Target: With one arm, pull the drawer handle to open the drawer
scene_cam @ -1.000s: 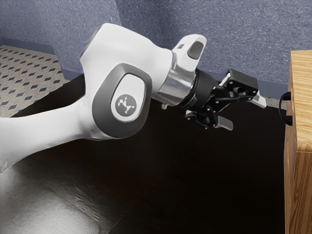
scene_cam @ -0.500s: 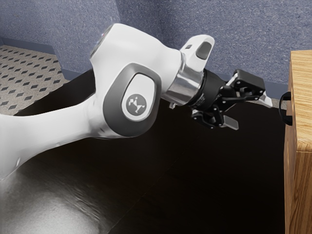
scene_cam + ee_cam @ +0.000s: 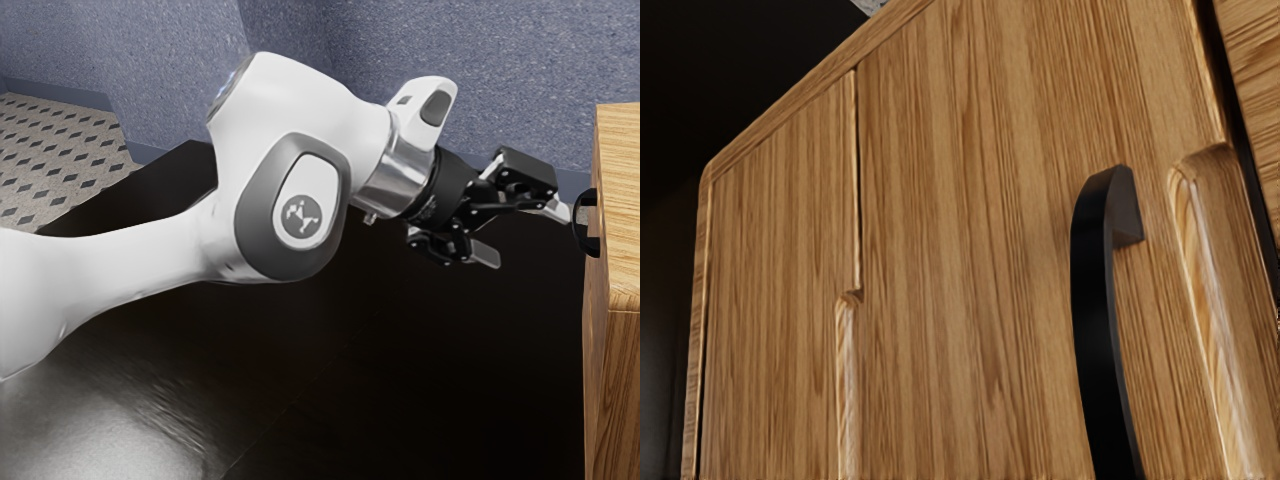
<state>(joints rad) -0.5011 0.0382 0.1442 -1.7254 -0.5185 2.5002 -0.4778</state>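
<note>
In the exterior view, the gripper [image 3: 525, 235] has moved toward the exterior view's right. It is now near the black handle [image 3: 583, 222] on the wooden drawer [image 3: 615, 300]. Its fingers [image 3: 484, 254] are apart and hold nothing. They do not touch the handle yet.

In the wrist view, the handle [image 3: 1100, 330] looks big and close on the drawer [image 3: 960, 250]. I think grabbing it comes next.

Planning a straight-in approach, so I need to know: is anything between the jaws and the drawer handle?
Nothing visible stands in the way. In the exterior view the gap between the open jaws and the drawer handle is free air above the dark surface. In the wrist view the handle sits unobstructed on the wooden front.
</note>
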